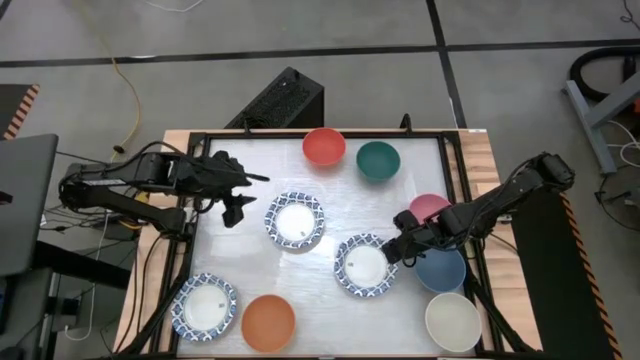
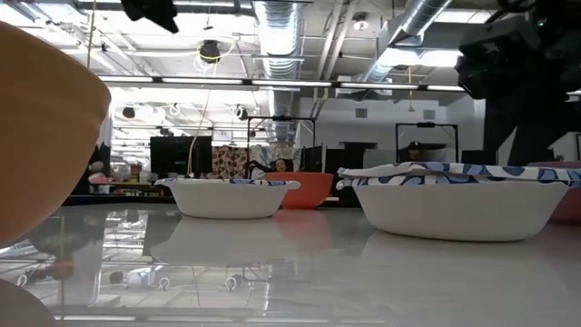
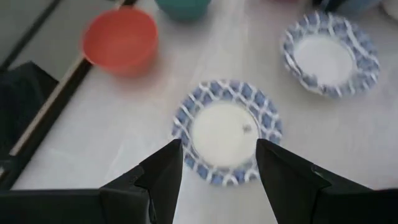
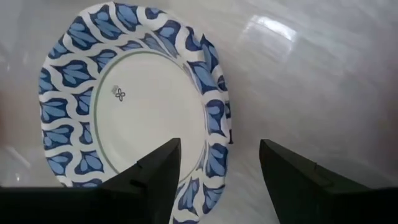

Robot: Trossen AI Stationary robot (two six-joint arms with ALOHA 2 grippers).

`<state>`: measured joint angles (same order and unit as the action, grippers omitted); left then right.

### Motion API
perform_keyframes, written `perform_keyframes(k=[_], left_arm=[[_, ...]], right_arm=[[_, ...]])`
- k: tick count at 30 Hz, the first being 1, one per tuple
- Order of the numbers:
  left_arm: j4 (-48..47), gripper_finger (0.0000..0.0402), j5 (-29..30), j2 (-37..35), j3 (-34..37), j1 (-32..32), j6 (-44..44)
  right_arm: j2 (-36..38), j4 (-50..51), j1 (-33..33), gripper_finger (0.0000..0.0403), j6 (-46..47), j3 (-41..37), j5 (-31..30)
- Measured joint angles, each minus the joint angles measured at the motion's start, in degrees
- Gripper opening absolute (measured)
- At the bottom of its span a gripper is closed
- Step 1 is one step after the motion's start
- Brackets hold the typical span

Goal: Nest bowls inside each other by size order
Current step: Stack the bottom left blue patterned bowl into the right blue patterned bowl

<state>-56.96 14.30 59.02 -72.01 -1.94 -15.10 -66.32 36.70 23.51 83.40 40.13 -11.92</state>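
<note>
Three blue-and-white patterned bowls sit on the white table: one in the middle [image 1: 295,221], one right of it [image 1: 365,265], one near the front left [image 1: 204,306]. The plain bowls stand apart: red [image 1: 323,146], teal [image 1: 378,159], pink [image 1: 429,209], blue [image 1: 441,270], cream [image 1: 452,321], orange [image 1: 268,322]. My left gripper [image 1: 245,195] hangs open, high above the table, left of the middle patterned bowl [image 3: 225,132]. My right gripper [image 4: 219,174] is open over the right rim [image 4: 214,146] of the right patterned bowl, one finger over the bowl's inside, one beyond its rim.
A black frame [image 1: 450,140] borders the table. The pink and blue bowls stand close under my right arm [image 1: 500,205]. In the low view the orange bowl [image 2: 36,136] fills the near left. Bare tabletop lies between the middle bowls and the front edge.
</note>
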Motion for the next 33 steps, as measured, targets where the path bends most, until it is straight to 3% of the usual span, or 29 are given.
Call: perform_keyframes(k=[11, 16, 20, 33], left_arm=[[-11.85, 0.0193, -17.25, 4.76, 0.0, -9.41, 7.11], [-16.88, 0.0193, -18.42, 8.31, 0.0, -14.97, 7.95], [-15.14, 0.0193, -18.31, 8.29, 1.33, -18.32, 6.94], [-0.67, 0.0193, -19.12, 2.72, 19.72, -28.45, -2.34]], right_arm=[[0.0, 3.55, -1.66, 0.024, -7.81, 5.15, -0.04], [0.0, 3.56, -2.34, 0.024, -8.94, 6.29, -0.15], [0.0, 3.79, -2.34, 0.024, -9.07, 6.31, -0.38], [0.0, 3.81, -2.34, 0.024, -8.85, 6.31, -2.03]])
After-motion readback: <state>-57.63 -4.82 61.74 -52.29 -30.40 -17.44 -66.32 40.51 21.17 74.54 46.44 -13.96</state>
